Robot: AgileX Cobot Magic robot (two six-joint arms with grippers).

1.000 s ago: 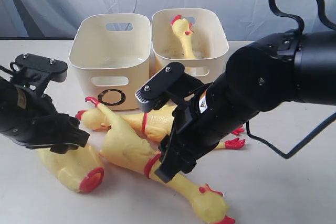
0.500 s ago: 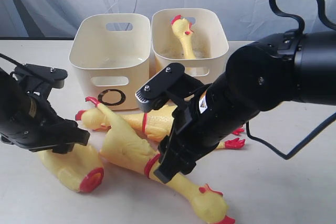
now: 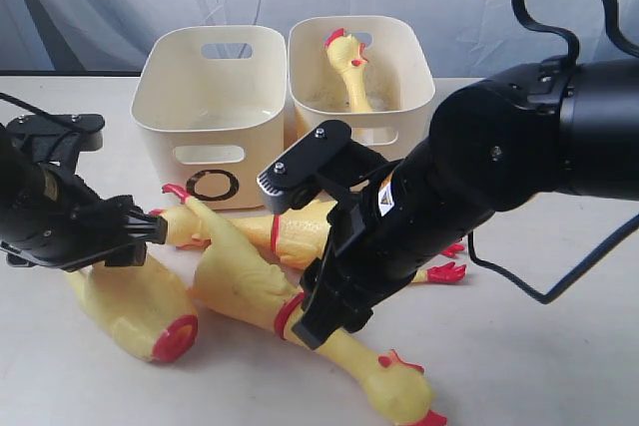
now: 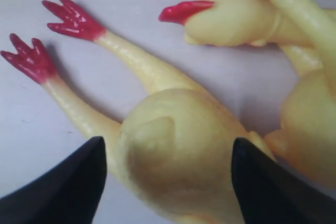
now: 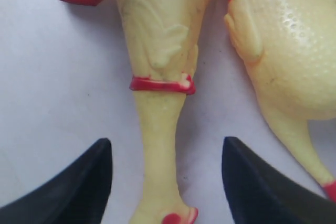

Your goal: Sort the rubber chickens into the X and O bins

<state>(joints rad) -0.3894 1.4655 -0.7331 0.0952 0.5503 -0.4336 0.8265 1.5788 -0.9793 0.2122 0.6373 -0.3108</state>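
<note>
At six o'clock of the O bin (image 3: 165, 112) and its twin bin (image 3: 414, 82), three rubber chickens (image 3: 245, 281) lie touching, the left gripper (image 4: 168, 148) spread about one body, the right gripper (image 5: 167, 148) spread astride another's neck, so either lift could drag a neighbour.

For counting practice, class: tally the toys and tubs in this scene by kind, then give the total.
Rubber chickens: 4
Cream bins: 2
Total: 6
</note>
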